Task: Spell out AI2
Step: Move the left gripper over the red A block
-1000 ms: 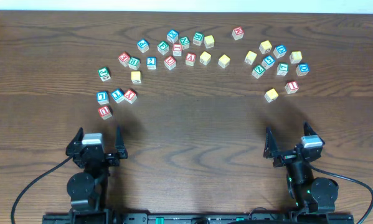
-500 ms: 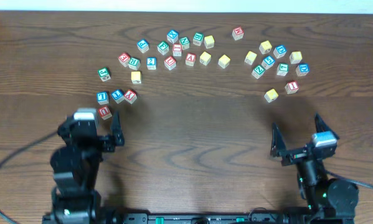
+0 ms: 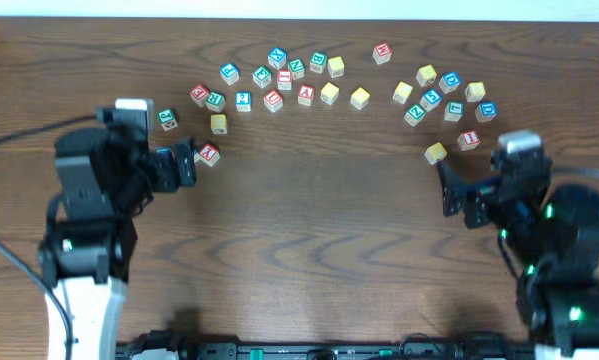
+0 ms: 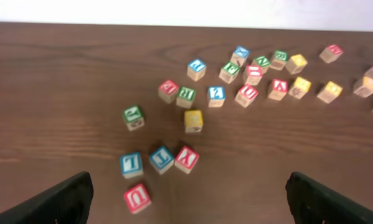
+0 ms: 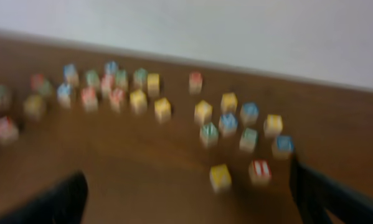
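Observation:
Lettered wooden blocks lie in an arc across the far half of the table. The red A block (image 3: 306, 96) and the blue 2 block (image 3: 243, 100) sit in the middle cluster. Both also show in the left wrist view, the A block (image 4: 278, 88) and the 2 block (image 4: 216, 94). The red I block (image 3: 468, 140) sits at the right, blurred in the right wrist view (image 5: 259, 170). My left gripper (image 3: 177, 165) is open and empty above the left blocks (image 4: 189, 205). My right gripper (image 3: 457, 190) is open and empty, near the I block (image 5: 186, 205).
A red U block (image 4: 137, 196), two blue blocks (image 4: 131, 164) and a red block (image 4: 186, 159) lie just ahead of my left jaws. A yellow block (image 3: 435, 152) sits beside the I block. The wooden table (image 3: 319, 250) stretches bare toward me.
Both arms have lifted and reached away from the near edge toward the blocks. The left gripper now covers the left blue blocks from above; the right gripper has come close to the yellow and I blocks.

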